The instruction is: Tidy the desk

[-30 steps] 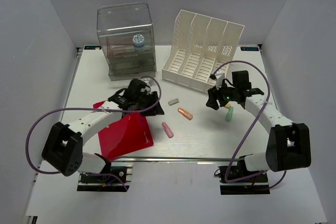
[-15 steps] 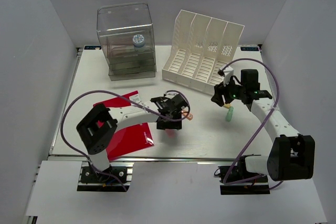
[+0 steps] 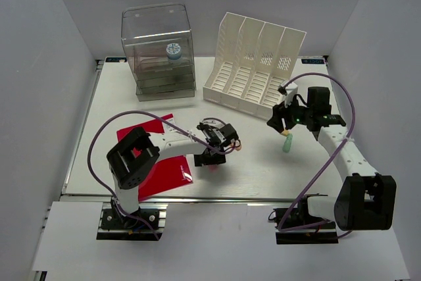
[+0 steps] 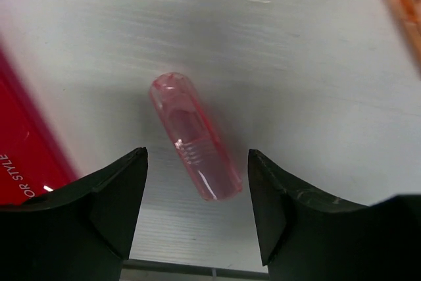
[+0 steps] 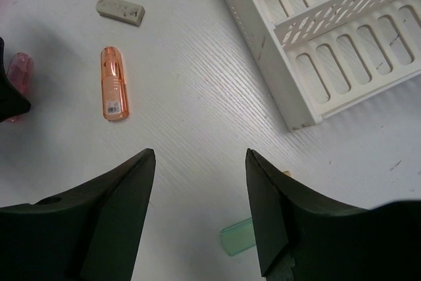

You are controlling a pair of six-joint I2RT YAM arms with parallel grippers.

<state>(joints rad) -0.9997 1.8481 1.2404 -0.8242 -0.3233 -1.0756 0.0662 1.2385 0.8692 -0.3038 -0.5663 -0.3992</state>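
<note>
desk (image 3: 263,172): big white top, fills the middle of the overhead view, and everything below sits on it
left gripper (image 4: 197,156): mine, fingers spread wide, low over the near-middle of the desk, just right of the red folder
pink tube (image 4: 194,137): lying flat and slanted. Its near end sits between my left fingers with a gap on each side, so nothing's pinched
red folder (image 3: 164,170): flat on the near left, with my left arm crossing over it. A corner of it shows at the left edge of the left wrist view
orange tube (image 5: 114,83): flat on the desk just beyond and right of the pink one, the two apart. From overhead it's mostly hidden under my left wrist
eraser (image 5: 120,9): little grey block, a bit farther back than the orange tube, not touching it
right gripper (image 5: 198,156): fingers wide apart too, holding nothing, hanging over bare desk on the right side, near the rack's near right corner
green tube (image 3: 287,143): on the desk just nearer than my right gripper. Only one end peeks in at the bottom of the right wrist view
rack (image 3: 253,64): white slotted one, far side, right of centre, sitting at an angle
drawer box (image 3: 158,51): clear, far side, left of centre, beside the rack but apart from it. There's a round blue-and-white thing (image 3: 173,50) inside, can't tell what it is
</note>
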